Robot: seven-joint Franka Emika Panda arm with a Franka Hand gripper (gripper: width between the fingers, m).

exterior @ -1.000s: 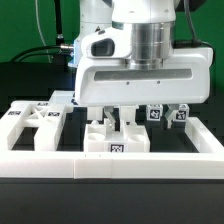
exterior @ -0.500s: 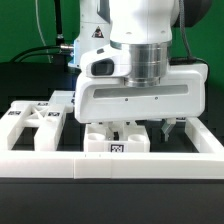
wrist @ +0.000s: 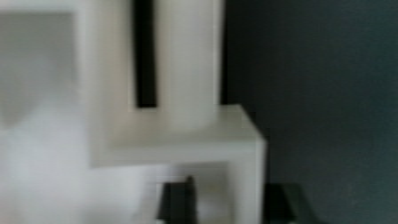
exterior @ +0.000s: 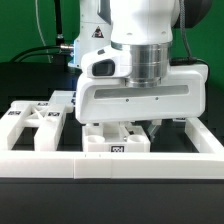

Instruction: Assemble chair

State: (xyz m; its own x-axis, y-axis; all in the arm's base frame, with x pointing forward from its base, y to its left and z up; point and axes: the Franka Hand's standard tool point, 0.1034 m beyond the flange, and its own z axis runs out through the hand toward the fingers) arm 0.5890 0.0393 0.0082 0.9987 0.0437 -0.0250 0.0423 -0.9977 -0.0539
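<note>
My gripper (exterior: pixel 140 128) hangs low over the row of white chair pieces, its big white body hiding the ones behind it. In the wrist view the two dark fingertips (wrist: pixel 178 200) stand apart on either side of one end of a blurred white slotted piece (wrist: pixel 178 110). The jaws are partly closed, still closing and not pressed on it. A white block with a tag (exterior: pixel 115 142) has its right wall between the fingers. A flat slotted white panel (exterior: pixel 30 125) lies at the exterior view's left.
The long white border rail (exterior: pixel 110 166) runs along the front of the pieces, with a side rail (exterior: pixel 205 140) at the exterior view's right. The table beyond is black, and cables hang at the back left.
The gripper has come down. It now hides the two small tagged pieces at the right that showed a second ago.
</note>
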